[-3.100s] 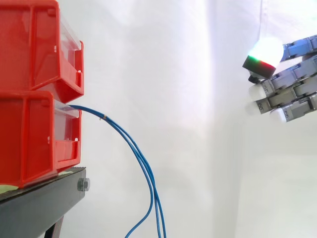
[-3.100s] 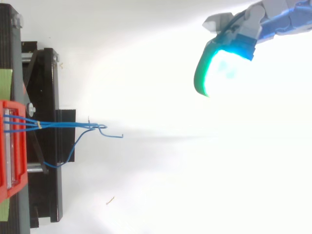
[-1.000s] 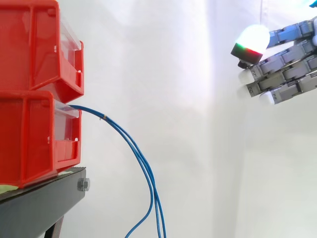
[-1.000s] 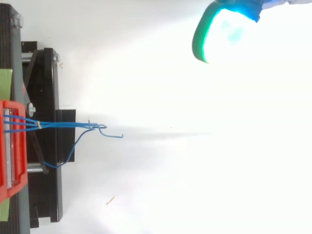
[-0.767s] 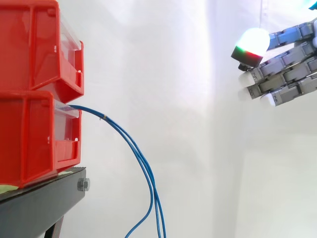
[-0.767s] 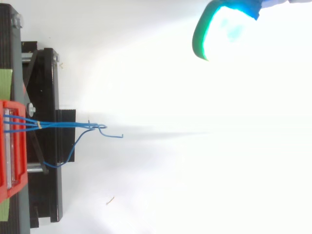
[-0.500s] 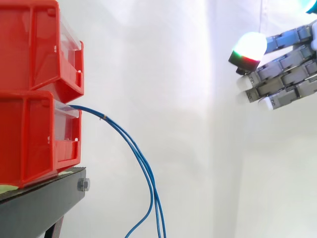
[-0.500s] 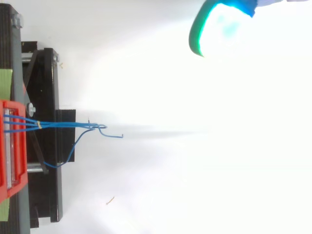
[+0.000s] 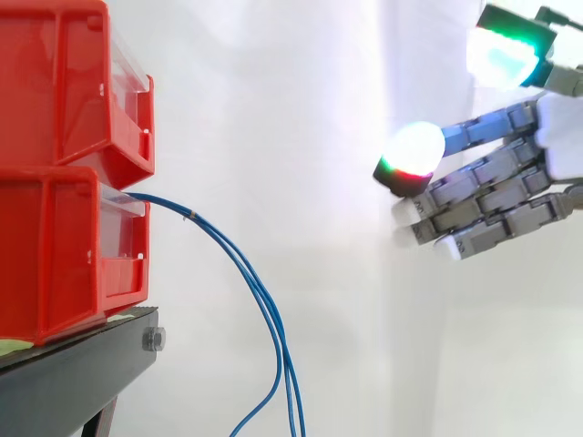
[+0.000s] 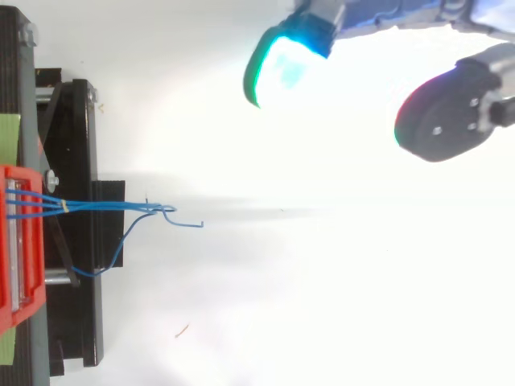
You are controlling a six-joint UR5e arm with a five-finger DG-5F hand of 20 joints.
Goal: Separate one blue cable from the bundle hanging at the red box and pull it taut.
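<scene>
**Blue strands too close together for an easy single pick**

Likely to snag two or three at once rather than one blue cable (image 9: 263, 300). Blame the lie of the bundle (image 10: 105, 207): leaves the lower red box (image 9: 64, 246) over its lip, gets cinched by a small yellowish band (image 9: 191, 217) just beyond, then sags in one shared arc past the edge of the black stand (image 9: 77, 373), strands nearly touching until one splits away to the left near the bottom. Seen from above, ends in a small snarl of hooked tips, with one loop straying back toward the stand. With thick pads closing anywhere on that arc, would probably take neighbours along. Would then drag the lot on the pull, or tug against the band. Might also brush the strands on the way in and set them swinging, thin and slack as they look. Could miss altogether too, being off the cables' line in the top view, toward the upper edge.

As for the hand (image 9: 557, 137): released, holding nothing, well apart from the cables, to the right of them and above their sag in the side view. Fingers (image 9: 474, 205) stretched nearly straight, stacked close, tips slanting down toward the box. Thumb (image 9: 506, 50) lifted clear above them, wide gap between. Would call for a sideways correction and a narrow entry with one fingertip before any closing.
</scene>
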